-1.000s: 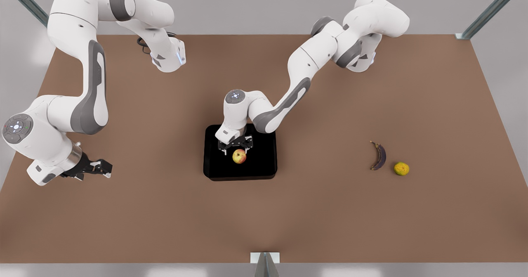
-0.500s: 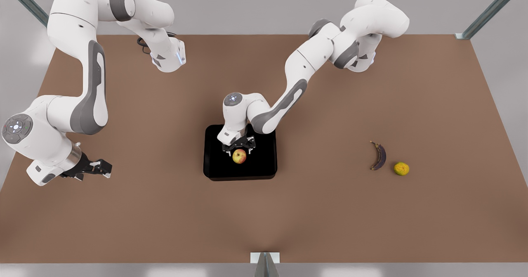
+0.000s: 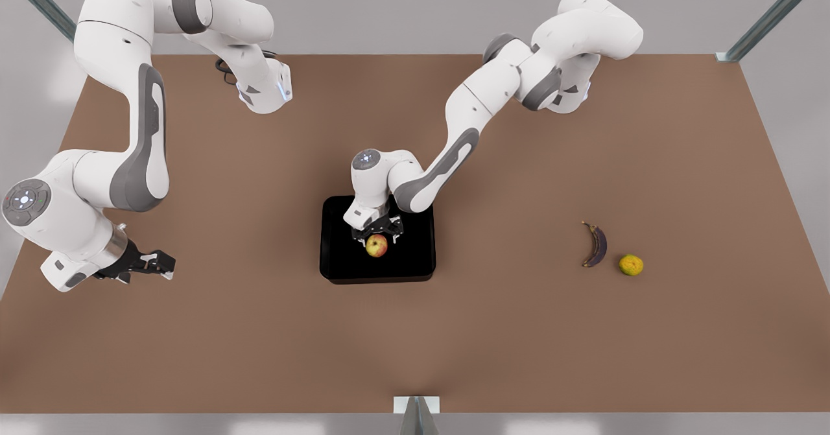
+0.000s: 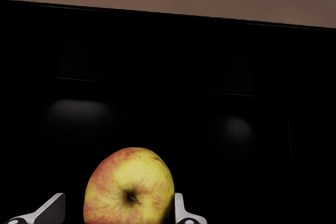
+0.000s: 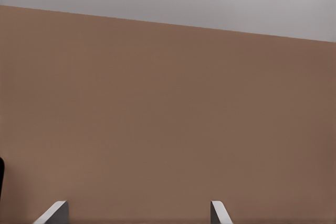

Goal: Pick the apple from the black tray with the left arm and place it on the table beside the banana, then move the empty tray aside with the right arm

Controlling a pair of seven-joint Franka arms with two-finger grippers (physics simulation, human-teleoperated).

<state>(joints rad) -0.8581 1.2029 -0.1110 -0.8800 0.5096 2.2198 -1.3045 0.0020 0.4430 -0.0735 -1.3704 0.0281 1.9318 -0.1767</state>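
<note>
Small yellow-red apple [image 3: 376,246] sits in glossy black tray [image 3: 337,266], directly between left gripper [image 3: 377,233] fingers [image 4: 181,211], spread wide, not yet closed. Right gripper [image 3: 155,264], open w/ nothing held, waits far off.

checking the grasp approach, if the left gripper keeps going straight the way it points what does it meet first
The apple. The left gripper points down into the black tray, its open fingers flanking the apple. Past the apple it would likely meet the tray floor, though depth is hard to judge.
</note>
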